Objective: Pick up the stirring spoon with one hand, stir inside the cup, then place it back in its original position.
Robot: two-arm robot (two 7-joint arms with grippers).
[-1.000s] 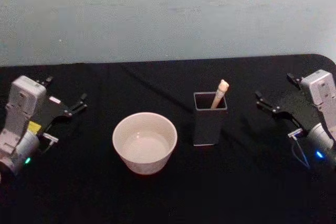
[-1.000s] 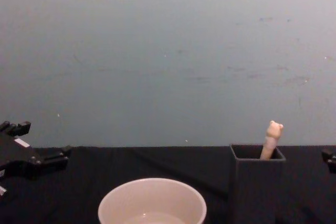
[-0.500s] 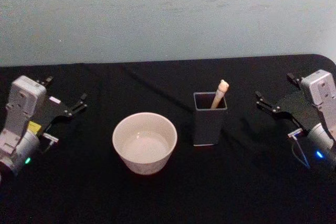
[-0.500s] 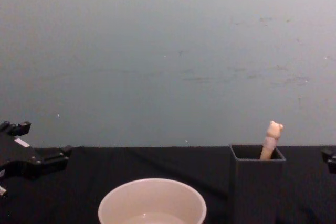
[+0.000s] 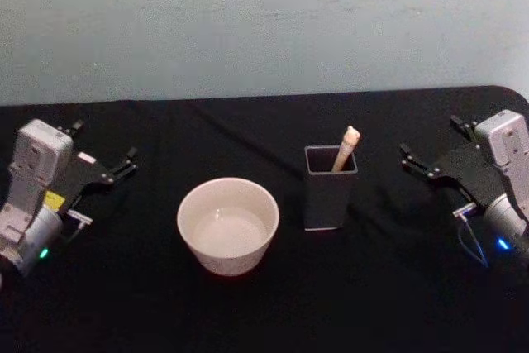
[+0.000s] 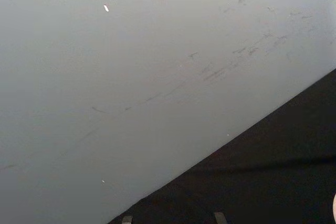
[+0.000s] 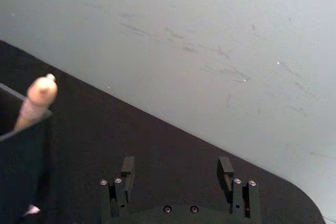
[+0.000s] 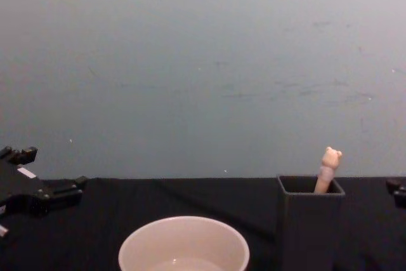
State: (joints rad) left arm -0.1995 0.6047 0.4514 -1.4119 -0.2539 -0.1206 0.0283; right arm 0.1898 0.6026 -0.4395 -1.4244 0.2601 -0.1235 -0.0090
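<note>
In the holder (image 5: 329, 196) leans the stirring spoon (image 5: 347, 145). Well off to the holder's sides, the right gripper (image 5: 430, 136) gapes empty; the left gripper (image 5: 105, 140) seemingly does too.

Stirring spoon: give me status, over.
Left pincer open, parked far left. Right pincer open, right of the holder, apart from it. Stirring spoon standing in holder, untouched. Nothing between right pincer and spoon handle.

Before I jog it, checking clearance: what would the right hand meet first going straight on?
Probably nothing nearby: the right hand aims past the dark grey square holder, toward the grey wall.
</note>
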